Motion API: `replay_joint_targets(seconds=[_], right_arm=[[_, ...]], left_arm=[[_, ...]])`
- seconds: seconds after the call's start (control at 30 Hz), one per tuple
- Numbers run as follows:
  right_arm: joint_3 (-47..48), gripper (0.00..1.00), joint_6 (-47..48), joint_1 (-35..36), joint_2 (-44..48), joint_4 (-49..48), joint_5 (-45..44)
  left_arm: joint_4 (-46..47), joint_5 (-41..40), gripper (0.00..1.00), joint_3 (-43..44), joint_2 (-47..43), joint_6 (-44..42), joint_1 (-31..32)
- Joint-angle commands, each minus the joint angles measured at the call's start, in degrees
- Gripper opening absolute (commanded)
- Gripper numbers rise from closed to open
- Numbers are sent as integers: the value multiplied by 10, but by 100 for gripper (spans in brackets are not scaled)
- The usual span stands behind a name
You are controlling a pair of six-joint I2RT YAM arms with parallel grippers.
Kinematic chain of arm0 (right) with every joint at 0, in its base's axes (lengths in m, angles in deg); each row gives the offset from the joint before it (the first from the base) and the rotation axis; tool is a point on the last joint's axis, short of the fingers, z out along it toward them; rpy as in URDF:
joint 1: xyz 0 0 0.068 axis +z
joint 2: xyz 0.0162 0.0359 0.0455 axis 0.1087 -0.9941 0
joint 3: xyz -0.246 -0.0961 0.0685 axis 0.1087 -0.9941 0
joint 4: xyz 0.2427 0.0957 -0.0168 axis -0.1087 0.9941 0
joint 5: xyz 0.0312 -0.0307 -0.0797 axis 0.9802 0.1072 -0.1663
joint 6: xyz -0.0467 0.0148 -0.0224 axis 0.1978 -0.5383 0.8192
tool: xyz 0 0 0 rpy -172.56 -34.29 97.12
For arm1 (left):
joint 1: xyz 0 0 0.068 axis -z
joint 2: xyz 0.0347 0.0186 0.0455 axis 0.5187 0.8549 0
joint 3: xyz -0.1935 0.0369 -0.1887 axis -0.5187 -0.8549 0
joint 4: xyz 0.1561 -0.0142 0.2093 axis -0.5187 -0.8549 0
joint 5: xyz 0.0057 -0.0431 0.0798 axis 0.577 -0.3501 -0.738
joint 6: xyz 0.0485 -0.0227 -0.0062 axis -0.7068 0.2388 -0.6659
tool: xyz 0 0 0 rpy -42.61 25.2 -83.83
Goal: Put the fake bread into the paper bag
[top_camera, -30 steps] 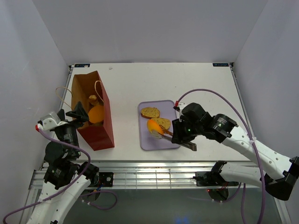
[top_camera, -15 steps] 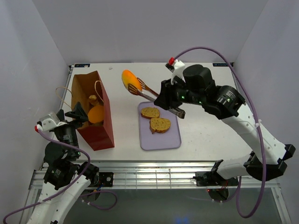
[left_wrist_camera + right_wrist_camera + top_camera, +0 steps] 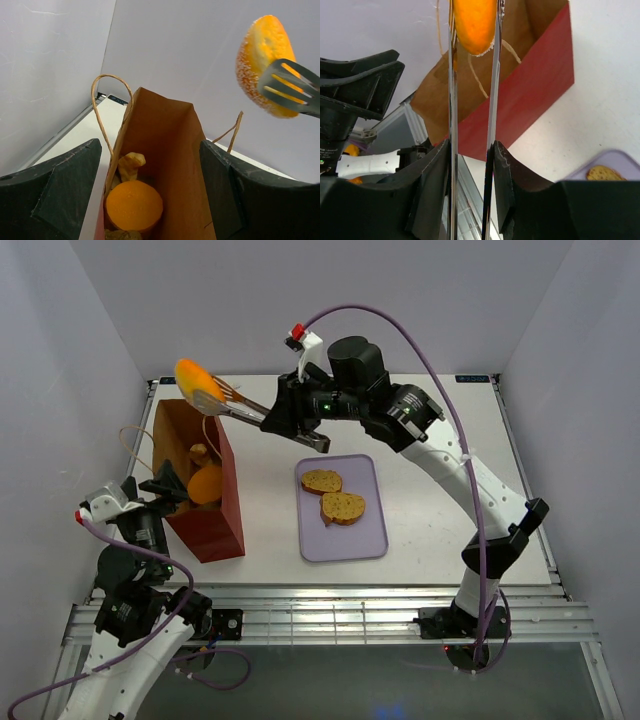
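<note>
My right gripper (image 3: 285, 420) is shut on metal tongs (image 3: 235, 405) that pinch an orange bun (image 3: 195, 375) in the air over the far end of the open paper bag (image 3: 215, 515). The bun (image 3: 474, 22) and tongs (image 3: 492, 100) show above the bag (image 3: 530, 95) in the right wrist view. My left gripper (image 3: 170, 485) is open, its fingers either side of the bag's left wall (image 3: 170, 135). Inside lie an orange bun (image 3: 134, 205) and a pale roll (image 3: 130, 162). The held bun (image 3: 265, 62) hangs above right.
A lavender tray (image 3: 340, 540) stands right of the bag with two brown-crusted slices (image 3: 322, 481) (image 3: 343, 507) on it. The bag's cord handles (image 3: 107, 115) loop up at its rim. White walls enclose the table on three sides.
My right arm lifted the orange bun off the tray with the tongs and carried it up and left to over the bag. The left arm has not moved.
</note>
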Motion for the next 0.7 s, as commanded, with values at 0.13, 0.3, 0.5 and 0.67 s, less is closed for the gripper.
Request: replay_joint_targets(seconds=[0.13, 0.3, 0.5, 0.67], right_arm=[[-10, 24, -14, 18, -33, -114, 79], [-34, 28, -12, 29, -41, -121, 76], [-36, 40, -8, 28, -41, -119, 73], [-30, 46, -8, 28, -43, -118, 74]], left_arm=[[5, -3, 90, -2, -5, -7, 3], [6, -1, 90, -2, -5, -9, 3], [5, -2, 90, -2, -8, -9, 3], [5, -2, 90, -3, -8, -9, 3]])
